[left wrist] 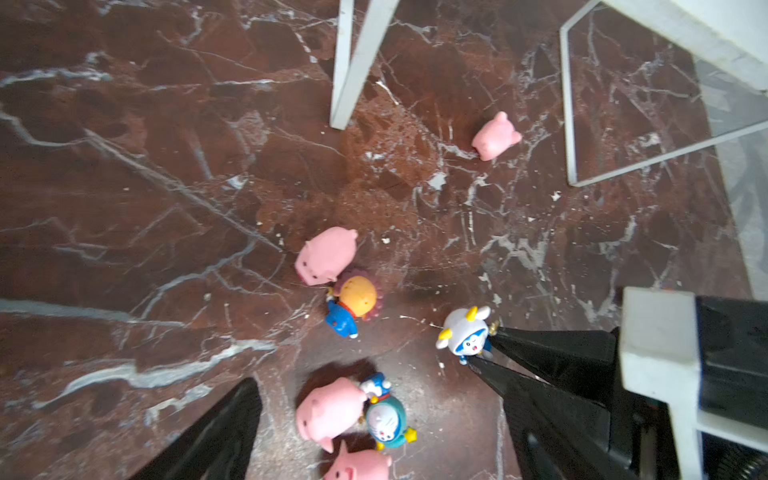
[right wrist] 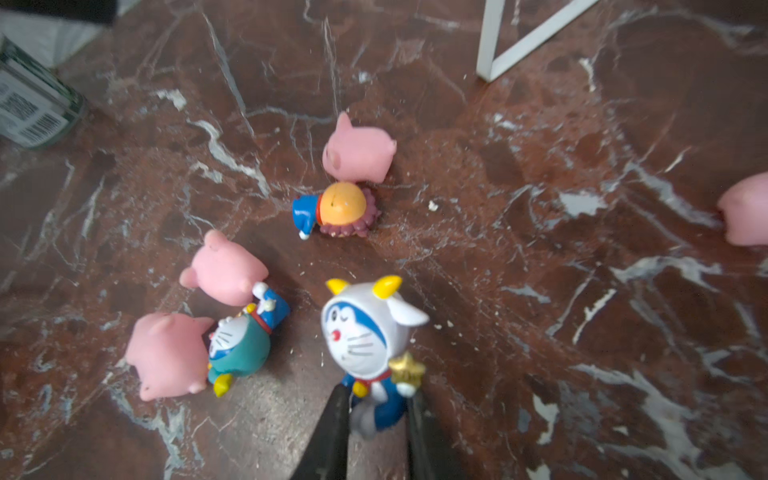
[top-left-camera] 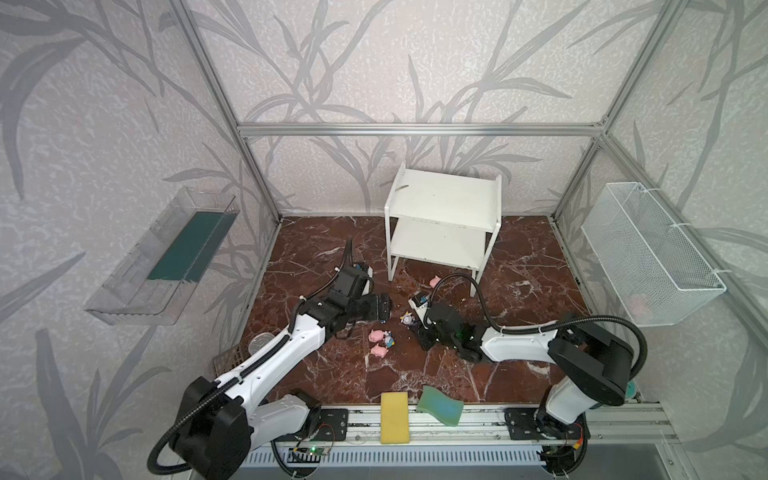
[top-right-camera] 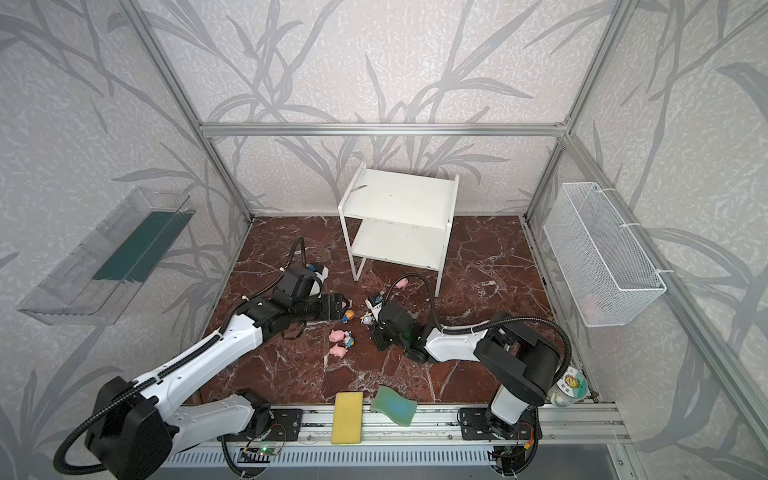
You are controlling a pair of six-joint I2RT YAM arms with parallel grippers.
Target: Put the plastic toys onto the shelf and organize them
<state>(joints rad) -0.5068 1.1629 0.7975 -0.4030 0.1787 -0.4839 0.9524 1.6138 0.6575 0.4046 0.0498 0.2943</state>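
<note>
Black right gripper (right wrist: pixel 378 401) pinches the white-hooded figurine (right wrist: pixel 365 332) by its body, down at the marble floor (top-left-camera: pixel 519 291). Left gripper (top-left-camera: pixel 382 309) hangs open at its nine o'clock. Other toys (top-left-camera: pixel 377 334) lie loose at seven o'clock, and one pig (top-left-camera: pixel 435 281) lies at the shelf's six. Shelf (top-left-camera: pixel 444 199), at twelve, stands bare: nothing placed yet.

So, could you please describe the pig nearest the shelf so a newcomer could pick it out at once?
Find the white shelf at the back wall, then look at the marble floor between its front legs. The pink pig lying there is alone, whereas the other pigs huddle with cartoon figurines farther forward.
</note>
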